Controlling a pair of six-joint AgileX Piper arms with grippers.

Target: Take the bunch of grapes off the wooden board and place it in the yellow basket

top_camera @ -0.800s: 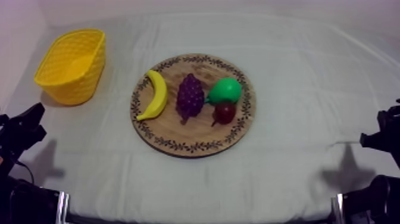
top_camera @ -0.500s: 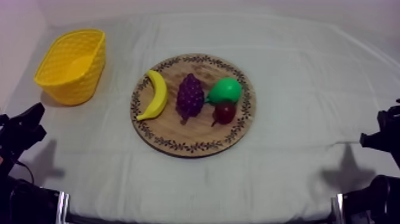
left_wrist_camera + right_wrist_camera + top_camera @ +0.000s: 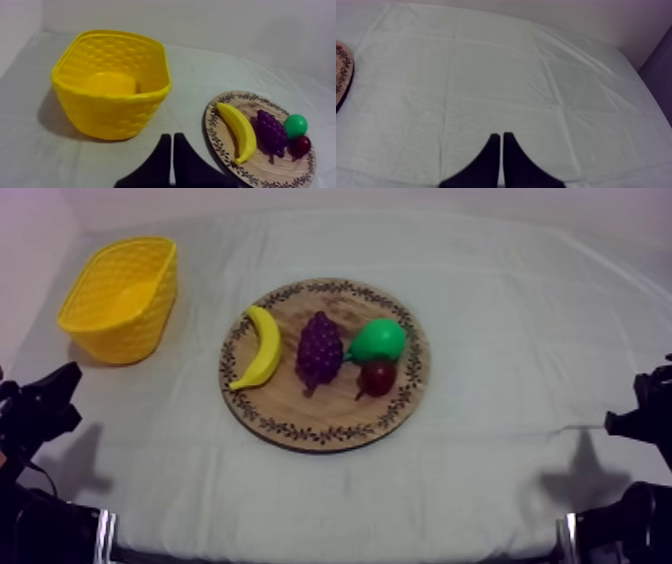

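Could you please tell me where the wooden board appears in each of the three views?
Top view: the wooden board lies mid-table beside the yellow basket, carrying the fruit.
Left wrist view: the wooden board lies beside the yellow basket, ahead of the shut left claw.
Right wrist view: a sliver of the wooden board shows across the cloth from the shut right claw.
Shared landmark: its patterned rim.
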